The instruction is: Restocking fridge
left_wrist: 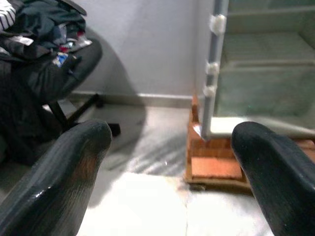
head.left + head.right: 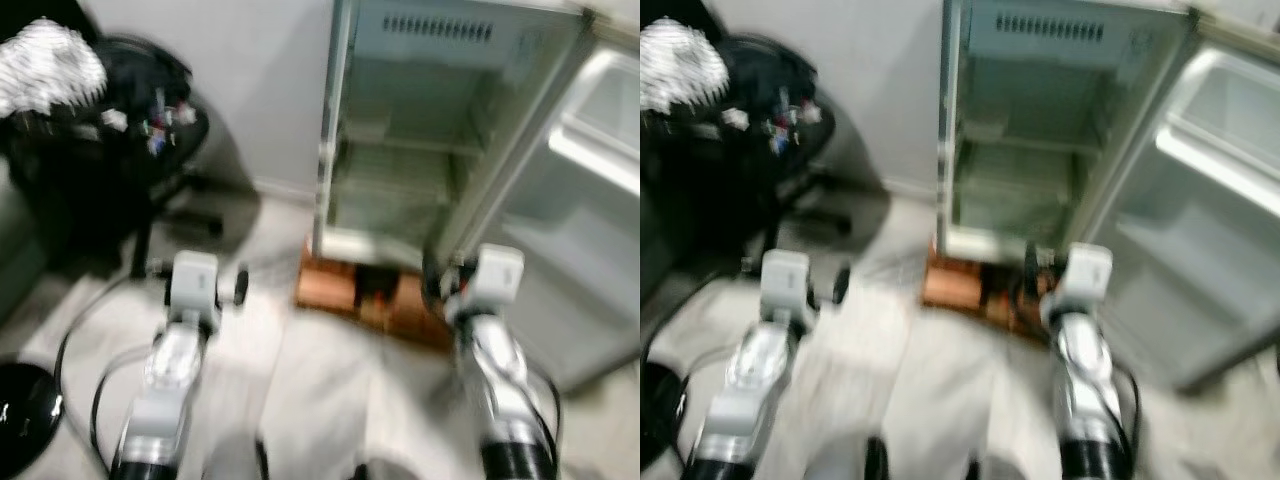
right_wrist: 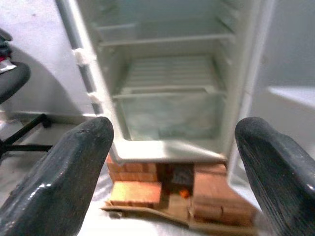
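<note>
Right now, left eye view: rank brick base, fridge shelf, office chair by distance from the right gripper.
From the right gripper:
1. Brick base, just to its left under the fridge.
2. Fridge shelf, ahead inside the open fridge.
3. Office chair, far left by the wall.

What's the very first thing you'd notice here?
The fridge standing wide open straight ahead, its shelves bare and its door swung out to the right. It sits on orange bricks on the floor. Off to the left, a black office chair is heaped with clothes.
</note>
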You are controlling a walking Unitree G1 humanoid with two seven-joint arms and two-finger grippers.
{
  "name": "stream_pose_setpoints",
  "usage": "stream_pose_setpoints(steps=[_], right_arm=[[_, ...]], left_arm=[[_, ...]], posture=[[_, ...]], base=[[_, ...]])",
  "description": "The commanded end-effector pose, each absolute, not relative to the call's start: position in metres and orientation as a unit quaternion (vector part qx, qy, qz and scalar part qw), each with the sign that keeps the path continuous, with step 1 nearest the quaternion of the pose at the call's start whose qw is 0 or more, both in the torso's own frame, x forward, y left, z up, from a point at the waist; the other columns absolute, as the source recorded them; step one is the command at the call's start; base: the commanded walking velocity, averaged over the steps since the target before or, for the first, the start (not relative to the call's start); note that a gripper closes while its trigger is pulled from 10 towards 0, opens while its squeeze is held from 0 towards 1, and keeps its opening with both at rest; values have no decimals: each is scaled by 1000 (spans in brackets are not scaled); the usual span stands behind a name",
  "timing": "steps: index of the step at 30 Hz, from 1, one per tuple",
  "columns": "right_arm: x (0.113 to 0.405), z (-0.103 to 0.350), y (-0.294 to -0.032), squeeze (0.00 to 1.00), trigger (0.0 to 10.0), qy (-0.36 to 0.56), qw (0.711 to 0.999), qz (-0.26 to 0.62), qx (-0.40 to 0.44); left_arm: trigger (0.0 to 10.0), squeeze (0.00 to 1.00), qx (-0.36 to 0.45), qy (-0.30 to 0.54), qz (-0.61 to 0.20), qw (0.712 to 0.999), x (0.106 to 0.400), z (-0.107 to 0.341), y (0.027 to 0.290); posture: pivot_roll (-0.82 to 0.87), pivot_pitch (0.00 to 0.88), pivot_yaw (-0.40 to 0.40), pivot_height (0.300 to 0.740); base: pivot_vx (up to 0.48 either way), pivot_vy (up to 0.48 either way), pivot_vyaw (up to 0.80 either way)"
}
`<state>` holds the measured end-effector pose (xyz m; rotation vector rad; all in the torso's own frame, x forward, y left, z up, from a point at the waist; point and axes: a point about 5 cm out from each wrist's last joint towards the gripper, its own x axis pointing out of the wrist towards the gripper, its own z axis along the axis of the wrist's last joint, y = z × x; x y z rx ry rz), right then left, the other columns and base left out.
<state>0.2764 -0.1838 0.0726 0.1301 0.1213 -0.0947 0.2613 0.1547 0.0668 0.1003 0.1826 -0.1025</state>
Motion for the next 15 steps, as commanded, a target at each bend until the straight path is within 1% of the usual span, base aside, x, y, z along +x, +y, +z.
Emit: stream_pose_setpoints(steps=[1,2,5,6,7,9,15], right_arm=[[279,77,-186,0,10000,52,995,-53,66],[279,77,-186,0,10000,52,995,-53,66],[280,78,-185,0,10000,46,995,-50,70],[281,78,-184,0,4588,44,995,-47,72],[281,79,-184,0,4588,44,995,-47,72],[281,79,-184,0,0,41,995,-46,76],[282,78,-183,0,0,42,995,-44,75]], left_arm=[[10000,0,59,76,-75,992,268,74,151],[10000,0,59,76,-75,992,268,74,151],[10000,0,61,77,-80,992,269,74,151],[10000,0,63,76,-80,992,270,74,150],[10000,0,63,76,-80,992,270,74,150],[10000,0,65,74,-81,992,270,74,150],[10000,0,67,75,-83,991,270,73,149]], posture=[[53,71,-30,740],[53,71,-30,740],[51,69,-28,740],[50,70,-27,740],[50,70,-27,740],[51,68,-26,740],[54,67,-25,740]], base=[[0,0,0],[0,0,0],[0,-480,0],[0,-480,0],[0,-480,0],[0,-480,0],[0,-480,0]])
